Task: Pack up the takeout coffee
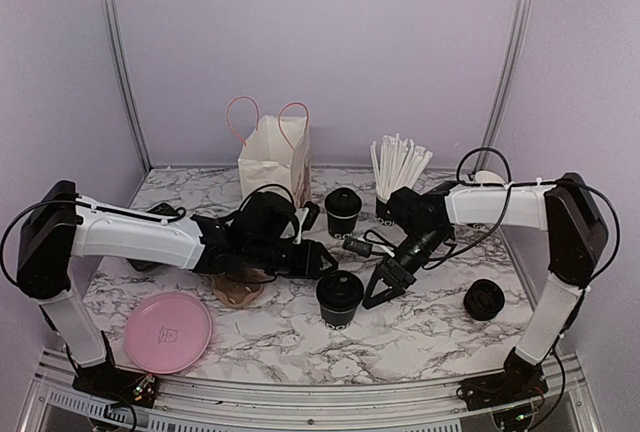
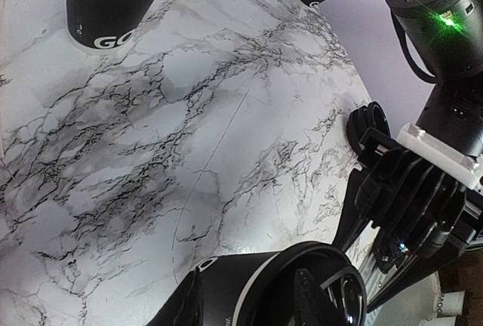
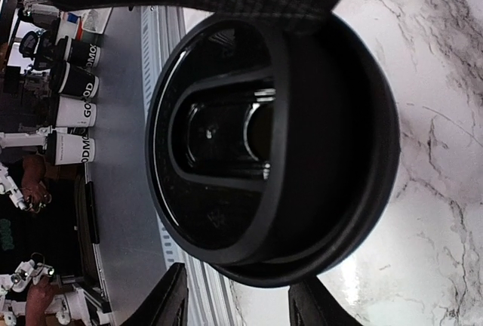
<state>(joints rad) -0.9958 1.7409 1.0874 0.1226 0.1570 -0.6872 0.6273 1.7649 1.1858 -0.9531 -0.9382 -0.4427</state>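
- small black paper cup with round black plastic lid point(image 1: 340, 297) stands mid-frame
- left gripper point(image 1: 327, 266) opening beside it
- right gripper point(image 1: 382, 294) part open, holding nothing, just beside it

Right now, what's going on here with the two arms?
The left gripper is opening beside the takeout coffee, which stands lidded on the marble table between the arms. The right gripper is open just beside the cup, its fingers level with the lid. The cup is not yet in the paper bag at the back.
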